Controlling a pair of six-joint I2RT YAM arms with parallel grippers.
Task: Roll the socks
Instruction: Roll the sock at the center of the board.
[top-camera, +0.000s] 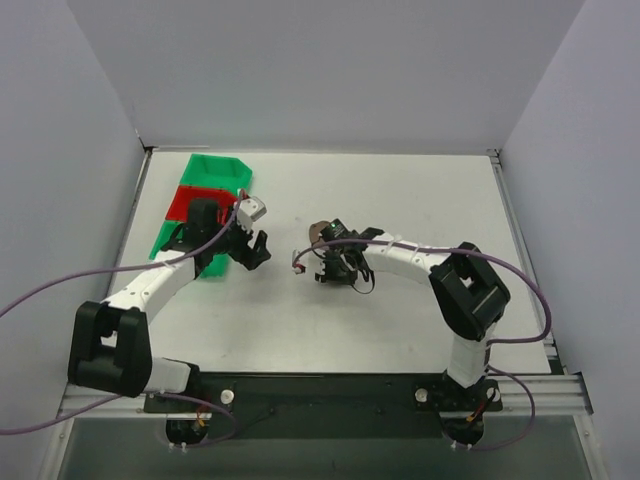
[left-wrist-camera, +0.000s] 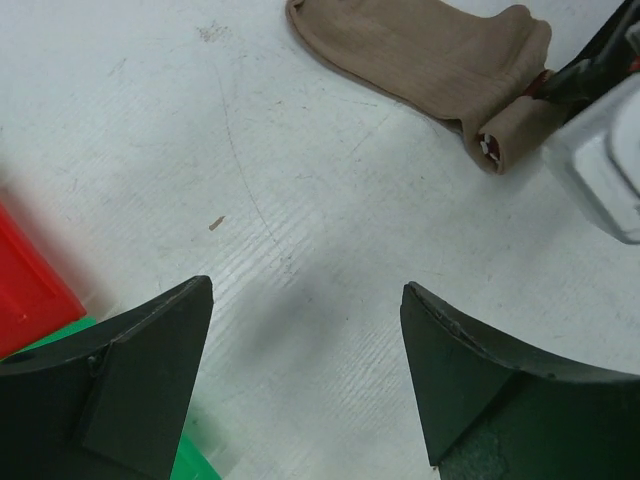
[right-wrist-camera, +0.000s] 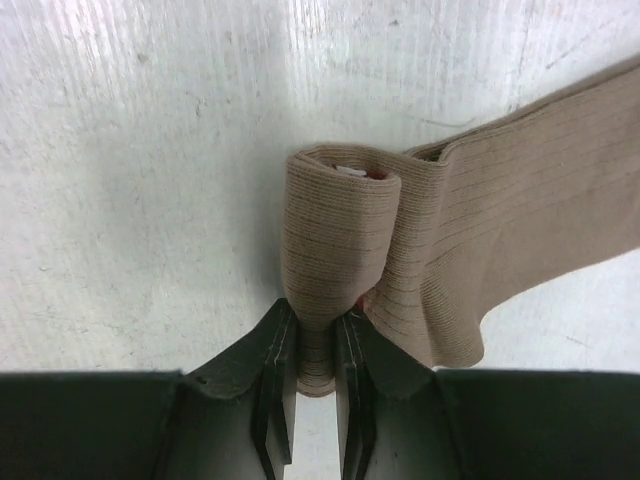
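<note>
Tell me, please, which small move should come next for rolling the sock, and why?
Probably the left end effector should move to the flat, unrolled part of the sock and press it down. The right end effector is shut on the rolled end, while the left is open over bare table, apart from the sock, so nothing holds the loose length.

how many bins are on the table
3, in a row on the left: far green bin, red bin in the middle, near green bin partly hidden under the left arm.
</note>
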